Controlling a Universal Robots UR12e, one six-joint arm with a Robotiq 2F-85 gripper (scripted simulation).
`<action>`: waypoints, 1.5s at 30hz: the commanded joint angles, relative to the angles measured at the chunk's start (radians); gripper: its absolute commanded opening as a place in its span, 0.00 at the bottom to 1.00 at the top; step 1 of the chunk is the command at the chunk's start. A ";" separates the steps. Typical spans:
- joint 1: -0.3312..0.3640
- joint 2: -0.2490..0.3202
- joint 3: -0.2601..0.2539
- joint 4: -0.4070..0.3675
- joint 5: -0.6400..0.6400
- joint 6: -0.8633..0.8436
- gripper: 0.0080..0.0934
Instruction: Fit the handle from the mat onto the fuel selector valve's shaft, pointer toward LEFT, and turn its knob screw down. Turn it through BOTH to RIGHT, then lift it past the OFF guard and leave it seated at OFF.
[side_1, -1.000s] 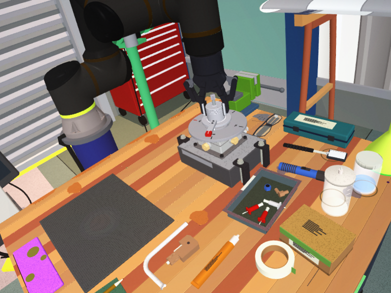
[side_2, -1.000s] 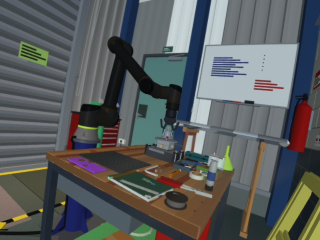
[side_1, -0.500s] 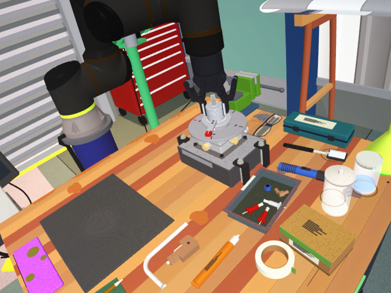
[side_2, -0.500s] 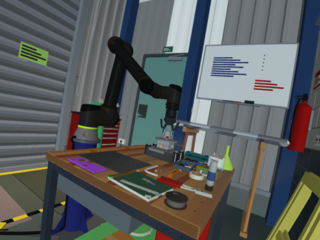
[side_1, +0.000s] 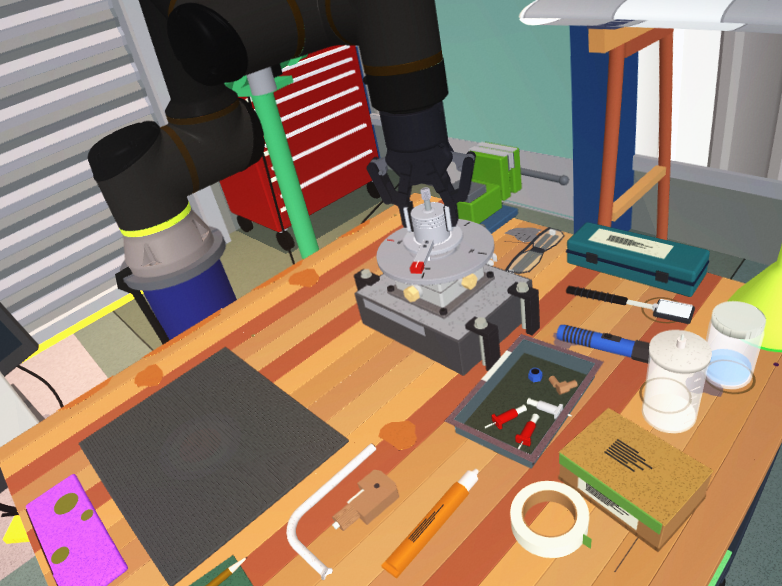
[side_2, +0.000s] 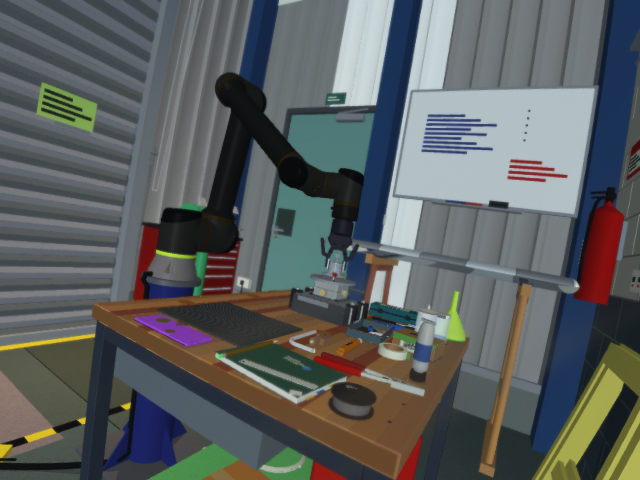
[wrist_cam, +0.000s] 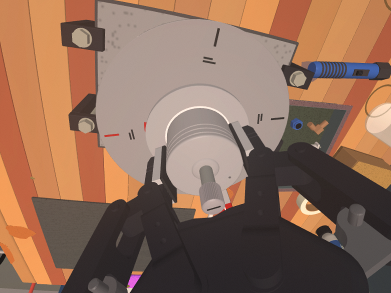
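Note:
The grey handle (side_1: 430, 225) (wrist_cam: 203, 150) sits on the shaft at the centre of the fuel selector valve's round dial plate (side_1: 435, 252) (wrist_cam: 192, 94), its red-tipped pointer (side_1: 419, 265) reaching toward the near-left rim. The valve is clamped on a grey block (side_1: 442, 303) at the far middle of the bench. My gripper (side_1: 428, 218) (wrist_cam: 203, 151) (side_2: 335, 258) comes straight down over the valve and grips the handle's ribbed hub, with the small knurled knob screw (wrist_cam: 210, 195) (side_1: 426, 194) standing up between the fingers. The dark mat (side_1: 208, 448) at the near left is empty.
A parts tray (side_1: 527, 398) with red pins and small fittings lies right of the valve block. A blue tool (side_1: 599, 341), two clear jars (side_1: 678, 379), a teal case (side_1: 637, 256) and a green vise (side_1: 495, 180) stand around. A tape roll (side_1: 549, 518), marker and cardboard box lie nearer.

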 joint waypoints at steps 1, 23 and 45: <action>0.000 0.000 0.000 -0.001 0.000 0.000 0.54; 0.000 0.000 0.000 -0.001 0.000 0.000 0.84; 0.000 -0.007 -0.006 0.011 0.000 0.000 0.84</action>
